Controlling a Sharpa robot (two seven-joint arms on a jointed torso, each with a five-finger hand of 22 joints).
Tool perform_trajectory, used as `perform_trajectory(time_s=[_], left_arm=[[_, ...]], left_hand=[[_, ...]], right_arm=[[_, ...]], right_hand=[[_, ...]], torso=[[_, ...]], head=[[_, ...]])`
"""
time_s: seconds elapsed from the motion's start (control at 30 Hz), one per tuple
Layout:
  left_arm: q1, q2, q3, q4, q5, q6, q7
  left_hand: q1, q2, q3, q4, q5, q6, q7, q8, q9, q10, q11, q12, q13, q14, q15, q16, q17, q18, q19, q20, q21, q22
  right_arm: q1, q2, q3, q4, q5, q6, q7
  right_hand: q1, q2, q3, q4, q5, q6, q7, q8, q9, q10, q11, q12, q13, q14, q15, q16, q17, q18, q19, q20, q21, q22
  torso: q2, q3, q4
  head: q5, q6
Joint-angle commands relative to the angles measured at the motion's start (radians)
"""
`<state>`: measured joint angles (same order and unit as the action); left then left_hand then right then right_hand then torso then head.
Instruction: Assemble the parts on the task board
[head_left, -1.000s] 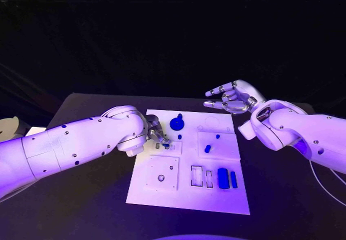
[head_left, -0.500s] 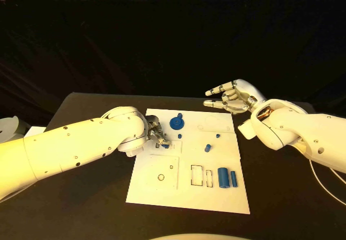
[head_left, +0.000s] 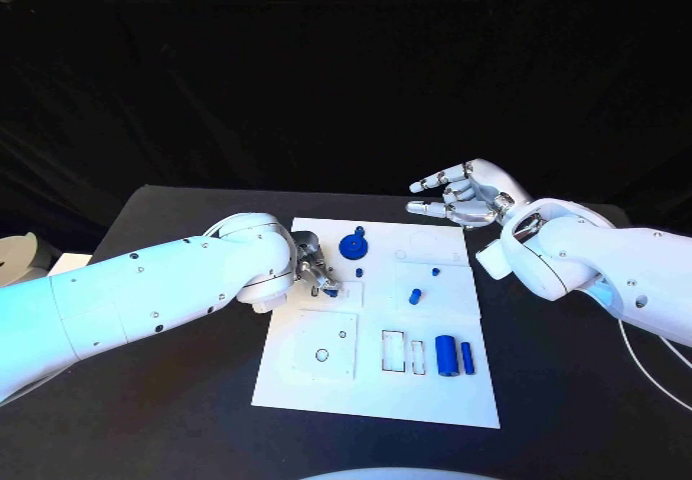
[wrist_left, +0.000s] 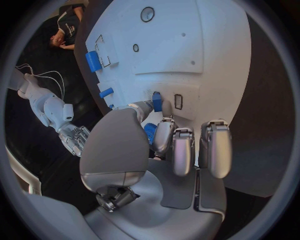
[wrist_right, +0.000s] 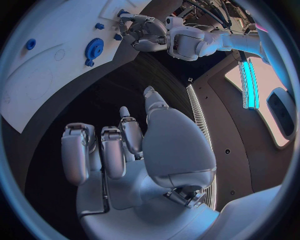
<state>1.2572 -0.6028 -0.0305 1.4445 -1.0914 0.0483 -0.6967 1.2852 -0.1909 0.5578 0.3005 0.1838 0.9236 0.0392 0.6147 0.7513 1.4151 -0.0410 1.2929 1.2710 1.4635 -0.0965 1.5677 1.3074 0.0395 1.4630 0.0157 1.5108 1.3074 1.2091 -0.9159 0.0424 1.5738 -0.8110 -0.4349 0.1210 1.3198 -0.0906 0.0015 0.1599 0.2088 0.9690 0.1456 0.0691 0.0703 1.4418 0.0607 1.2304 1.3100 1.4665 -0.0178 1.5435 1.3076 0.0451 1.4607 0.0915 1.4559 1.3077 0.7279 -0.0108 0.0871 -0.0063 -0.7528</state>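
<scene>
The white task board (head_left: 378, 385) lies in the middle of the black table. My left hand (head_left: 312, 268) rests over the board's left edge and pinches a small blue part (wrist_left: 157, 101) between thumb and a finger, above the board's surface (wrist_left: 187, 50). A blue gear (head_left: 353, 246) stands near the far edge, also seen as the gear (wrist_right: 94, 48) from the right wrist. A small blue peg (head_left: 415, 296) sits mid-board, and two blue cylinders (head_left: 447, 355) lie at the near right. My right hand (head_left: 464, 196) hangs raised beyond the board's far right corner, fingers apart and loosely curled, holding nothing.
A white object (head_left: 18, 255) sits at the table's left edge. A thin cable (head_left: 652, 372) trails off my right arm over the table's right side. Bare black table (head_left: 159, 410) surrounds the board.
</scene>
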Motion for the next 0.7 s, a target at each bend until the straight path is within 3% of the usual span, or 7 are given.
perform_trajectory(time_s=[0.03, 0.5, 0.7], left_arm=[[-0.002, 0.001, -0.001, -0.002, -0.014, 0.030, -0.045], [-0.003, 0.001, -0.001, 0.003, -0.015, 0.072, -0.047], [-0.002, 0.006, -0.001, -0.007, -0.015, 0.078, -0.048]], left_hand=[[-0.001, 0.012, 0.146, -0.140, 0.002, 0.007, -0.010, 0.006, 0.002, 0.007, -0.001, 0.000, -0.001, 0.107, 0.000, 0.003, 0.263, -0.017, 0.064, -0.001, 0.004, 0.172], [-0.016, 0.001, 0.146, -0.149, -0.001, 0.011, -0.013, 0.011, 0.007, 0.010, -0.003, 0.003, 0.001, 0.107, -0.001, 0.003, 0.263, -0.018, 0.067, -0.002, 0.008, 0.178], [-0.080, -0.003, 0.110, -0.132, -0.004, 0.023, -0.022, 0.014, 0.012, 0.014, -0.009, 0.009, 0.006, 0.107, -0.005, 0.003, 0.263, -0.019, 0.070, -0.005, 0.011, 0.184]], right_arm=[[-0.001, 0.000, 0.000, 0.001, -0.008, 0.017, 0.003], [-0.002, 0.001, 0.000, 0.001, -0.010, 0.022, 0.002], [-0.003, -0.003, 0.000, 0.003, -0.012, 0.022, -0.001]], right_hand=[[0.003, 0.008, -0.005, -0.001, -0.003, 0.009, -0.001, -0.001, 0.001, -0.002, -0.005, 0.002, 0.072, 0.094, 0.000, -0.007, 0.225, 0.006, -0.003, -0.005, -0.004, 0.026], [0.002, 0.009, -0.006, -0.001, -0.004, 0.009, -0.001, -0.002, 0.001, -0.002, -0.005, 0.003, 0.072, 0.094, 0.000, -0.007, 0.224, 0.007, -0.004, -0.005, -0.005, 0.025], [0.003, 0.011, -0.007, -0.001, 0.000, 0.010, -0.002, -0.001, 0.001, -0.002, -0.005, 0.002, 0.071, 0.094, 0.000, -0.008, 0.224, 0.007, -0.004, -0.005, -0.005, 0.024]], torso=[[0.000, 0.0002, -0.0001], [0.001, 0.0008, 0.0002], [0.000, 0.0016, 0.0022]], head=[[0.001, -0.002], [0.001, -0.008], [0.002, -0.009]])
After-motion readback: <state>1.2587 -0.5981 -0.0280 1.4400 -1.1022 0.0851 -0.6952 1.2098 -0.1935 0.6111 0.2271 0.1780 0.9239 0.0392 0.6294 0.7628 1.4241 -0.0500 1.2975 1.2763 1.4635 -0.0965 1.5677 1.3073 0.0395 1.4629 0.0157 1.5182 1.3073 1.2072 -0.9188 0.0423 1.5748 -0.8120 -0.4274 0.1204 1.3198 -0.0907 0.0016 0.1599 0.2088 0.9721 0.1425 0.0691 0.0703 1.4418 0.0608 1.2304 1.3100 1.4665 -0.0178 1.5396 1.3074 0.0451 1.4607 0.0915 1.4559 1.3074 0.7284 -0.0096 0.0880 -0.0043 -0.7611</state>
